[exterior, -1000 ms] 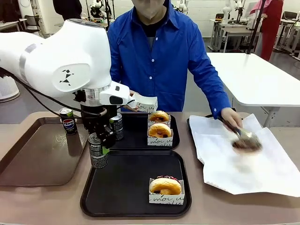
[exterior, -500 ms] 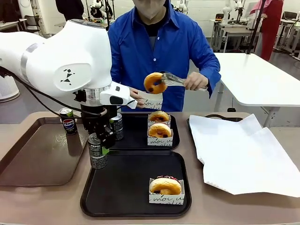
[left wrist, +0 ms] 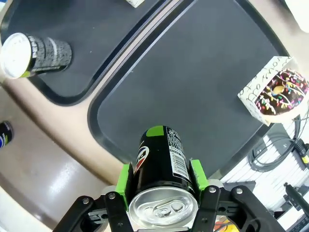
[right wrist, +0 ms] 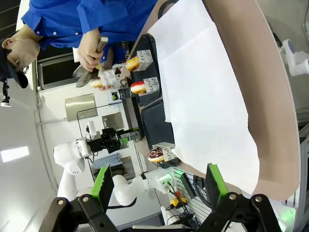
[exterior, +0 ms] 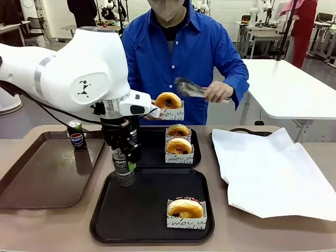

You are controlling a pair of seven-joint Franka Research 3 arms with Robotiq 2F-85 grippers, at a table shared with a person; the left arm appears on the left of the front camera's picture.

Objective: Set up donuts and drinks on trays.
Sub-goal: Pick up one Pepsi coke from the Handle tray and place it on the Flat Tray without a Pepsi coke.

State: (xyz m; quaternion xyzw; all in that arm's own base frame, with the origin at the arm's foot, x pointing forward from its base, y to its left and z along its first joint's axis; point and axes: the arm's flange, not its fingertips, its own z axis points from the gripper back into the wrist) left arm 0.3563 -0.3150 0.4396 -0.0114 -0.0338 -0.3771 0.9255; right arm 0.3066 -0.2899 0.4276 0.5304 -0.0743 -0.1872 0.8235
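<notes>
currently gripping a black drink can upright in the left gripper, just over the near black tray at its far-left corner. right gripper gaping wide, clear of white paper. sleeved donut sitting on near tray; person's hand holding tongs beside another sleeved donut.

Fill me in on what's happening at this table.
The left gripper is shut on a black can and holds it over the near tray's left rear corner. That tray already carries one sleeved donut. The far tray has two sleeved donuts and a can. The person holds another sleeved donut above it, tongs in the other hand. The right gripper is open, clear of the white paper.
</notes>
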